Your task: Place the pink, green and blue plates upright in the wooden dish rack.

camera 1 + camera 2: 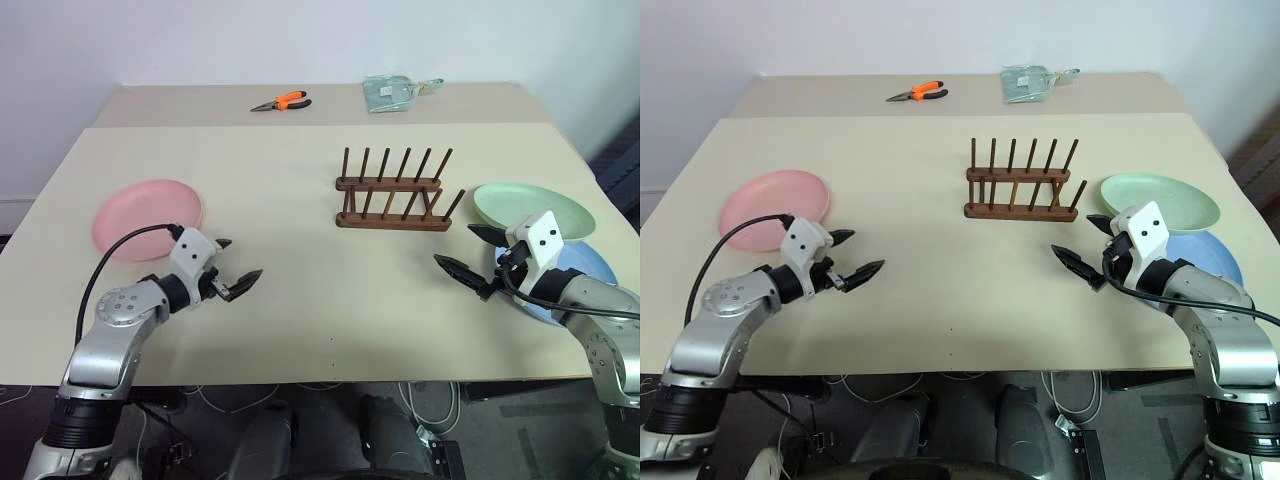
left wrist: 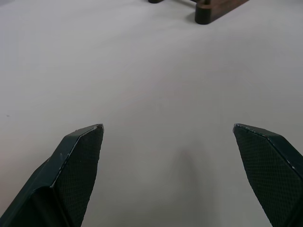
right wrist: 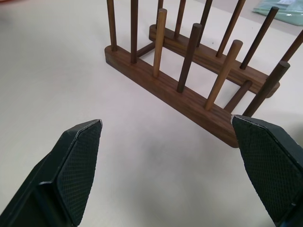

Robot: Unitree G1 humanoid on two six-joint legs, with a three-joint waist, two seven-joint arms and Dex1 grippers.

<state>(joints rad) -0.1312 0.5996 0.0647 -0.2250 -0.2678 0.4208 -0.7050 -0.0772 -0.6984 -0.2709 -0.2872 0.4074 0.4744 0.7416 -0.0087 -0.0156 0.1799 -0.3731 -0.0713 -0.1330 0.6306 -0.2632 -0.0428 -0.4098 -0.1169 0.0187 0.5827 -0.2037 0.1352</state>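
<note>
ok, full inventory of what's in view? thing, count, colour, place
pink plate: 1, pink, flat on table, left side
green plate: 1, green, flat, right side
blue plate: 1, blue, flat, nearer than the green, partly behind the right arm
wooden dish rack: 1, dark brown, centre, empty
pliers: 1, orange handles, far table
plastic packet: 1, greenish, far table
table: beige
left gripper: open, over bare table
right gripper: open, facing the rack
</note>
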